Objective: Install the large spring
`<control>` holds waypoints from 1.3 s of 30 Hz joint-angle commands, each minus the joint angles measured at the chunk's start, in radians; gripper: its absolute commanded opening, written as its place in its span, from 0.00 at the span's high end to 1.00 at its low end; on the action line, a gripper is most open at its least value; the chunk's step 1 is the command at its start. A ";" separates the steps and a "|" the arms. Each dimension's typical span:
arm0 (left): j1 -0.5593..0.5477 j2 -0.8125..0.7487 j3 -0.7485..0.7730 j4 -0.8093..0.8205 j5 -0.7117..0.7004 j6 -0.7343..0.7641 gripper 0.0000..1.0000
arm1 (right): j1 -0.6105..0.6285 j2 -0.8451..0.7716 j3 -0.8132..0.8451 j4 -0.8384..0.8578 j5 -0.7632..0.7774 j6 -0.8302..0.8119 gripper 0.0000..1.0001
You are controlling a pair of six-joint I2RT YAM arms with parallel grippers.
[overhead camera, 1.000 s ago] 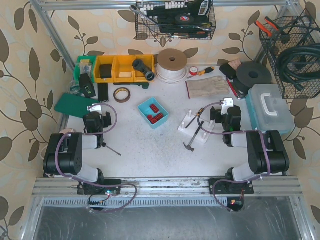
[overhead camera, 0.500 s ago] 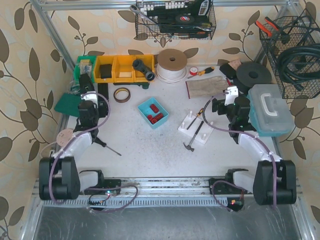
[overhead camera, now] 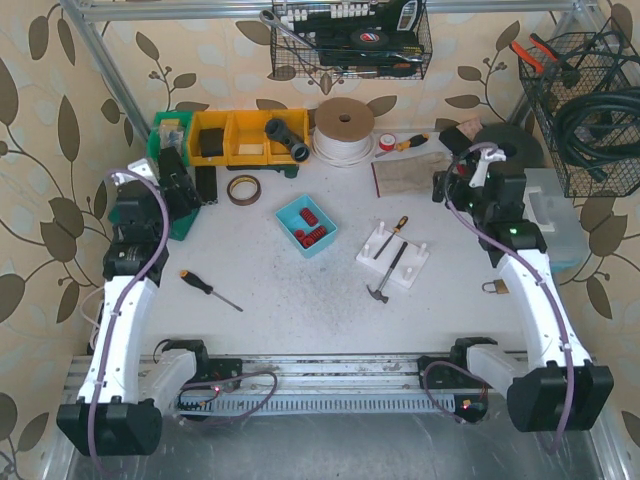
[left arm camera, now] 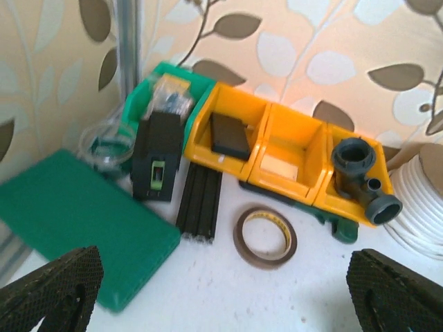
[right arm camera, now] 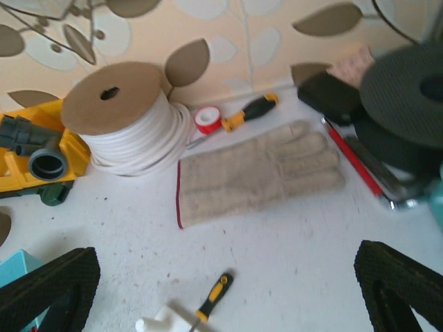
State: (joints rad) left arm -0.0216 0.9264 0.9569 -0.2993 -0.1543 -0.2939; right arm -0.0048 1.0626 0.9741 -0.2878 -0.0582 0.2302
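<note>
Top external view: we find both arms raised and reaching toward the back of the table, neither one over the work. The left gripper (overhead camera: pixel 179 190) sits by the green and yellow bins (overhead camera: pixel 228 136) at the rear left. The right gripper (overhead camera: pixel 452 183) sits near the glove (overhead camera: pixel 415 173) at the rear right. In each wrist view the two fingers stand wide apart at the lower corners of the frame with nothing between them, so we record both grippers as spread and empty.

The red springs (overhead camera: pixel 306 226) lie in the blue tray (overhead camera: pixel 287 208) at mid-table, well apart from either gripper. We cannot tell from this view which of them is the large one. The white fixture (overhead camera: pixel 393 256) lies to the right of the tray. A dark rod rests across it and a hammer (overhead camera: pixel 379 292) lies with its handle on it and its head just past its near edge.

We judge that the task is at its opening step: no spring is picked and nothing is seated. The next move calls for one arm to turn down over the tray, identify the large spring among its neighbours and close on it alone. That spring must then be carried to the fixture. The springs lie close together, so we see a risk of the fingers catching two at once.
</note>
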 commanded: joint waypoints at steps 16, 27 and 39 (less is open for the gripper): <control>-0.129 -0.002 -0.220 0.082 0.479 -0.166 0.11 | 0.051 0.130 -0.010 -0.354 -0.108 0.255 0.20; -0.450 0.052 -0.337 0.231 0.281 -0.037 0.09 | 0.278 0.073 -0.102 -0.289 0.194 0.408 0.57; -0.501 -0.098 -0.479 0.279 0.039 0.023 0.05 | 0.462 0.255 -0.158 -0.161 0.369 0.576 0.63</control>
State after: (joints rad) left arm -0.5182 0.9283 0.4747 -0.0711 -0.0082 -0.2955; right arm 0.3988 1.2663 0.8261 -0.5056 0.2100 0.7258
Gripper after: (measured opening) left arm 0.947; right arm 0.368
